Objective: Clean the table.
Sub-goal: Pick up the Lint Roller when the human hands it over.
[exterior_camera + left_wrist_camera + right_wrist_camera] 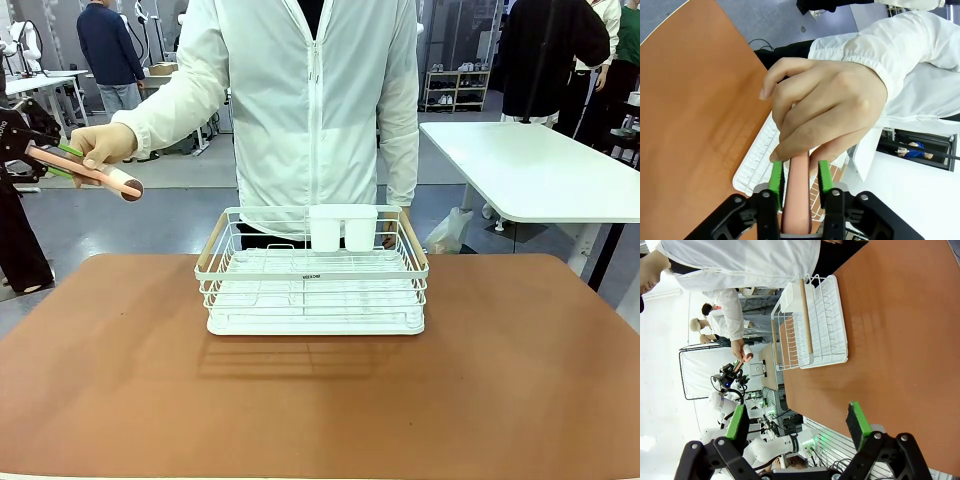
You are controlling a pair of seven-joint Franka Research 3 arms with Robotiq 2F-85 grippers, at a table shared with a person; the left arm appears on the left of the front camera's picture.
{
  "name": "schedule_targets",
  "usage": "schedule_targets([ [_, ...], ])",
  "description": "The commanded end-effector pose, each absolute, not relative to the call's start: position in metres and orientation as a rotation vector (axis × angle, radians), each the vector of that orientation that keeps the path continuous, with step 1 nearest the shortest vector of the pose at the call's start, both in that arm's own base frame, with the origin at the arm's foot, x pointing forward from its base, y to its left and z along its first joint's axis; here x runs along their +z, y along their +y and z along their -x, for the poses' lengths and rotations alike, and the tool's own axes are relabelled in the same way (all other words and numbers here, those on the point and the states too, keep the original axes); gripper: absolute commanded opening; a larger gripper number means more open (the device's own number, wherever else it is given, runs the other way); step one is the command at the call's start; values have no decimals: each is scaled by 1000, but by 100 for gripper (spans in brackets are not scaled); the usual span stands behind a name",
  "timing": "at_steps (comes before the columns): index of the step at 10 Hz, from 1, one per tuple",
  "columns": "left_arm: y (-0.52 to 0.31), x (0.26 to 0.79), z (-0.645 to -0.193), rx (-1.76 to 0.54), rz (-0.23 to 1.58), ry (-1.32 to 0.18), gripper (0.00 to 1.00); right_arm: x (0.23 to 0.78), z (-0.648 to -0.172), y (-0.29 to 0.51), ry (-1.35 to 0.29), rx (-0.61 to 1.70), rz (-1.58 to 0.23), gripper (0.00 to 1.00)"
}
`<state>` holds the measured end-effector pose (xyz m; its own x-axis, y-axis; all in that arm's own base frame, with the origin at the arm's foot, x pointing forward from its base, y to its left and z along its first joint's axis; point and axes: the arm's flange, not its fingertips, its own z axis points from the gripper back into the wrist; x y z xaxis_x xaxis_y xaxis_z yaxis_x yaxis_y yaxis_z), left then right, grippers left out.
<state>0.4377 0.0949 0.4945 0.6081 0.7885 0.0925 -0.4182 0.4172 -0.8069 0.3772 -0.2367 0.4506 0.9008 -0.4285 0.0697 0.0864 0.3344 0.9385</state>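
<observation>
Left wrist view: left gripper (800,171) is closing on the pink tube (796,210), person's hand (832,107) on it too; handover, I'd say, release needed next. Right gripper (796,415) apart.

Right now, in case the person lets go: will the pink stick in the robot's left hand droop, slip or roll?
Probably stiff: the pink stick juts straight out of the left hand without sagging. It looks smooth and is about to be pinched near one end, so it might pivot once the person's hand releases. Being round, it would likely roll on the table.

Bright even light, soft shadow on the table (500,400), wide-angle wrist distortion
</observation>
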Motion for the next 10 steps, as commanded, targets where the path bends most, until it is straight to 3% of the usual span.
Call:
schedule_targets([
  [1,96,491,-442,784,858,-547,20,453,-377,-236,-333,-344,-1198,100],
  [2,95,491,-441,784,860,-545,4,453,-377,-236,-333,-344,-1198,100],
  [3,95,492,-441,782,863,-548,0,453,-377,-236,-333,-344,-1198,100],
  [5,97,495,-439,784,875,-557,0,453,-377,-236,-333,-344,-1198,100],
  [6,101,497,-436,802,881,-593,5,453,-377,-236,-333,-344,-1198,100],
  [7,94,496,-438,799,842,-510,5,453,-377,-236,-333,-344,-1198,100],
  [10,94,496,-438,799,842,-510,5,453,-377,-236,-333,-344,-1198,100],
])
